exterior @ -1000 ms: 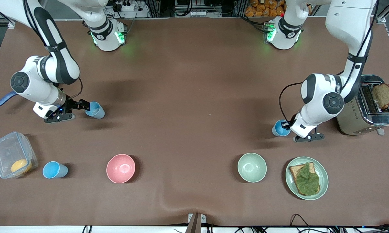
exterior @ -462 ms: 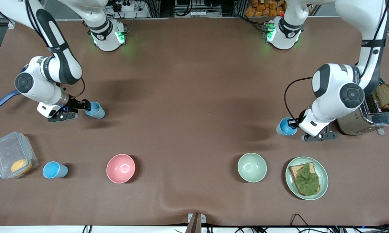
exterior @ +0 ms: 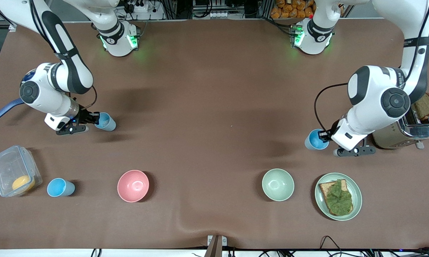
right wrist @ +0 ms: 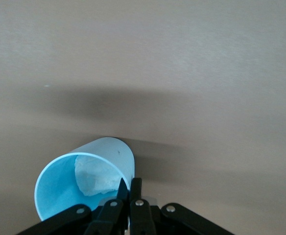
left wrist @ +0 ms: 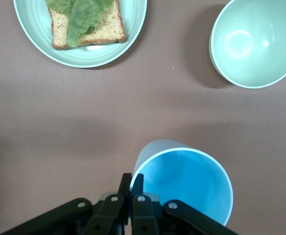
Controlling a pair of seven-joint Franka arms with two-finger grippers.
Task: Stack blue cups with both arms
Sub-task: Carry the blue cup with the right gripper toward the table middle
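The left gripper (exterior: 324,136) has its jaws pinching the rim of a blue cup (exterior: 313,140) toward the left arm's end of the desk (exterior: 207,107), just beside the toaster (exterior: 403,130); in the left wrist view the cup (left wrist: 184,183) hangs above the desk, with the green bowl (left wrist: 258,41) and the plate (left wrist: 79,46) of bread and lettuce below it. The right gripper (exterior: 93,117) has its jaws pinching the rim of a second blue cup (exterior: 105,121) toward the right arm's end; the right wrist view shows that cup (right wrist: 86,183) still upright on the desk. A third blue cup (exterior: 60,187) stands nearer the front camera's edge, between the plastic box (exterior: 13,175) and the pink bowl (exterior: 133,185)
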